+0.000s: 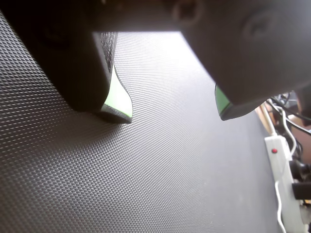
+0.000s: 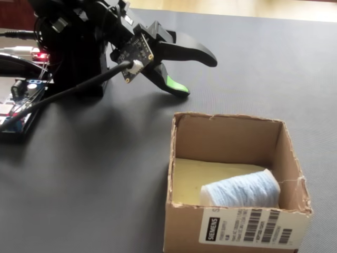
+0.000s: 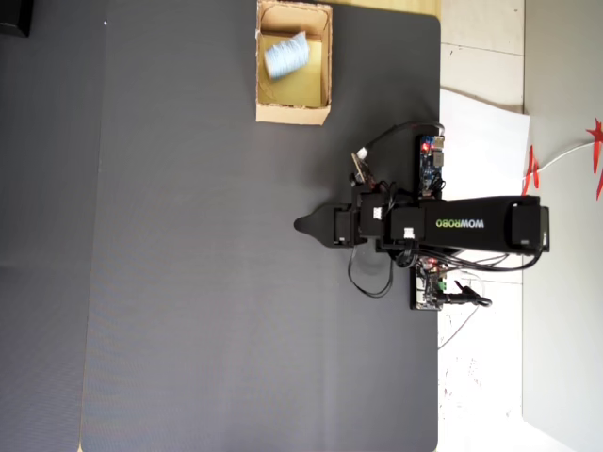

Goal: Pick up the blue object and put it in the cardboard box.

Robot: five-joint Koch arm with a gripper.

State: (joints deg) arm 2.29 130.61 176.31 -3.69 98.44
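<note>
While I watched from my desk, the dark grey mat [image 3: 207,282] with its fine dimpled texture covered nearly the whole table, with pale floor beside it in the overhead view. My black gripper [image 2: 197,74] hung low over the mat, its green-lined jaws parted and holding nothing. I saw the small pale-blue striped bundle [image 2: 242,190] lying inside the tan cardboard box [image 2: 231,232], well apart from the gripper. I noted a white power strip [image 1: 286,184] at the mat's edge.
</note>
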